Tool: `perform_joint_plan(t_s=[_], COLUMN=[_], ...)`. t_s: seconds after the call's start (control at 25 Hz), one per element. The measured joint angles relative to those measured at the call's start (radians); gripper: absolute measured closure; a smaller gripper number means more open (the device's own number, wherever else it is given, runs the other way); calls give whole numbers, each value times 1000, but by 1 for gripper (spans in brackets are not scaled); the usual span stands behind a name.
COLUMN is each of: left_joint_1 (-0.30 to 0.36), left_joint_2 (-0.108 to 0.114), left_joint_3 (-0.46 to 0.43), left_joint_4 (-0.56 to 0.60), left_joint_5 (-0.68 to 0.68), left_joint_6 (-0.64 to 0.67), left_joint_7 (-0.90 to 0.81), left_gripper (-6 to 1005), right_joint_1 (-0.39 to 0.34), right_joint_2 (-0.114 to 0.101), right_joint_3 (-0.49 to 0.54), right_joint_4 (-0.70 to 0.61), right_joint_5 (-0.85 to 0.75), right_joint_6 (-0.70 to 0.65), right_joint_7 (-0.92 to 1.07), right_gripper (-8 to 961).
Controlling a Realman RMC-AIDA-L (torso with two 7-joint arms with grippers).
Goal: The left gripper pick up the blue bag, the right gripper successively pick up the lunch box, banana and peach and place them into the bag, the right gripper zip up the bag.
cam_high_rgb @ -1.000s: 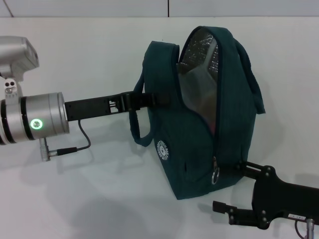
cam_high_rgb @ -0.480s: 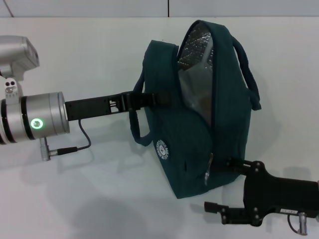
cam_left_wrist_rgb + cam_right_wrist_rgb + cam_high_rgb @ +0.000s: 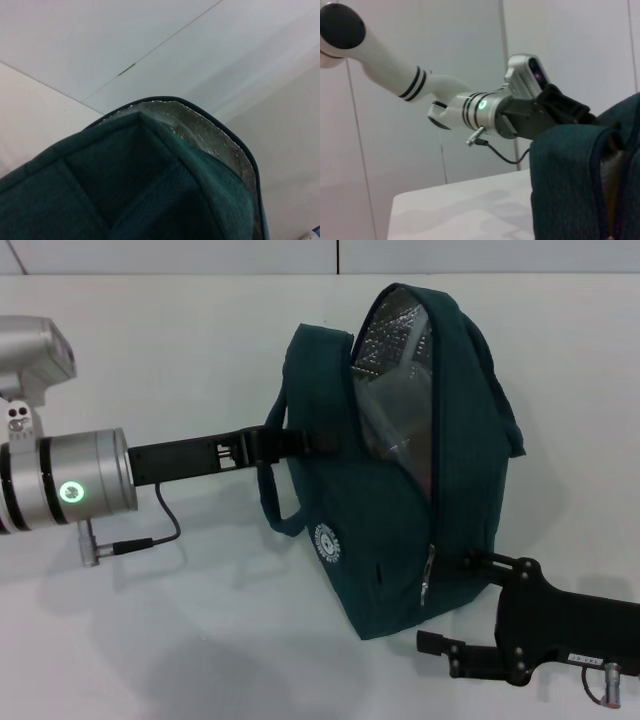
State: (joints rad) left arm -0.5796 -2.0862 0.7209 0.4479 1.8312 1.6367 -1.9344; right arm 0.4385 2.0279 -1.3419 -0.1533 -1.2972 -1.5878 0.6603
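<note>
From my end, the left hand comes in from the left on its silver arm and is clamped on the upper side panel of the blue bag, holding it upright on the white bench. The bag's mouth gapes at the top, foil lining showing. Low on the right, the right hand has one finger against the bag by the zipper pull, the other below it; it's open and not gripping anything.

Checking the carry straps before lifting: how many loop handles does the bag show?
2: one handle hangs on the blue bag's side by the left end effector; the other handle drapes over its far side.
</note>
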Motion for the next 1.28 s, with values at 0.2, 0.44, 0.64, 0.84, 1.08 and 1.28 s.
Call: perform_joint_plan(t_s=[0.2, 0.44, 0.64, 0.84, 1.08, 1.28], left_joint_1=[-2, -5, 0, 0, 0, 0], left_joint_2=[0, 0, 0, 0, 1, 2], left_joint_3=[0, 0, 0, 0, -1, -5], left_joint_4=[0, 0, 0, 0, 0, 0], left_joint_5=[0, 0, 0, 0, 1, 1], left_joint_6=[0, 0, 0, 0, 0, 0], left_joint_7=[0, 0, 0, 0, 0, 0], left_gripper=[960, 960, 961, 962, 962, 961], right_joint_1=[1, 26, 10, -4, -8, -10], right_joint_2=[0, 0, 0, 0, 0, 0], right_joint_3=[-8, -89, -90, -85, -86, -86], right_joint_4=[0, -14, -15, -15, -6, -5], right_joint_5=[8, 10, 56, 71, 84, 85], right_joint_6=[7, 8, 9, 11, 11, 22], right_joint_7=[1, 37, 36, 33, 36, 38], right_gripper=[179, 181, 182, 183, 185, 212])
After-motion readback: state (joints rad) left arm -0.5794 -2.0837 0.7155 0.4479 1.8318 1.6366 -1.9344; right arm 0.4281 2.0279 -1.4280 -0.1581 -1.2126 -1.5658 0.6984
